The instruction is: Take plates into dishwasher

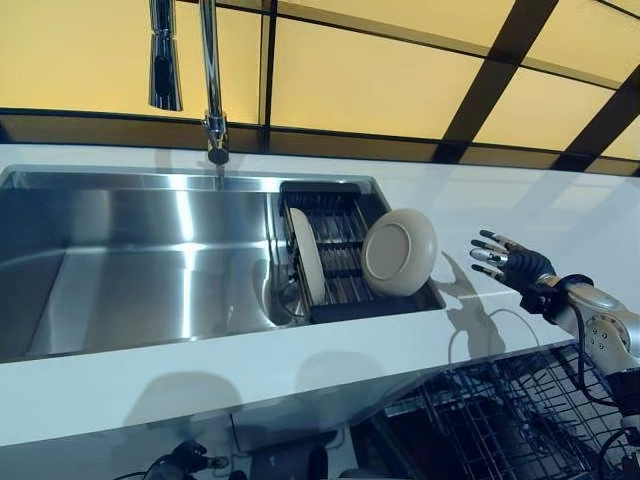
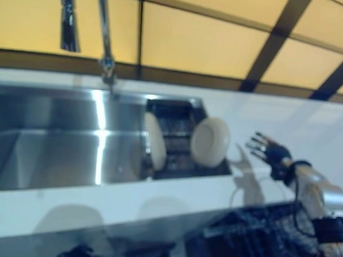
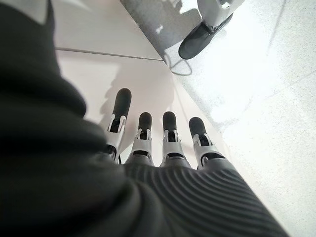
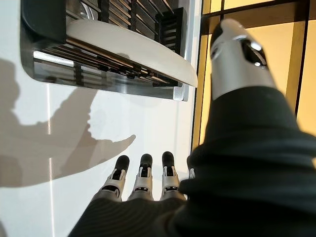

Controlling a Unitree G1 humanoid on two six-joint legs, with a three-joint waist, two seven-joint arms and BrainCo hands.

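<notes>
Two beige plates stand in a black drying rack [image 1: 345, 303] at the right end of the sink. One plate [image 1: 400, 251] leans with its round underside toward me; the other plate [image 1: 306, 256] stands edge-on to its left. My right hand [image 1: 508, 262] hovers open over the white counter just right of the rack, fingers spread toward the leaning plate, holding nothing. In the right wrist view that plate [image 4: 133, 49] lies a short way past the straight fingers [image 4: 143, 177]. My left hand [image 3: 168, 143] hangs low below the counter's front edge, fingers straight over the floor, empty.
A steel sink [image 1: 130, 260] fills the left of the counter, with a tall faucet [image 1: 210, 80] behind it. The white counter [image 1: 560, 200] runs on to the right. A dark wire dishwasher basket [image 1: 500, 420] stands pulled out below the counter's front edge at the lower right.
</notes>
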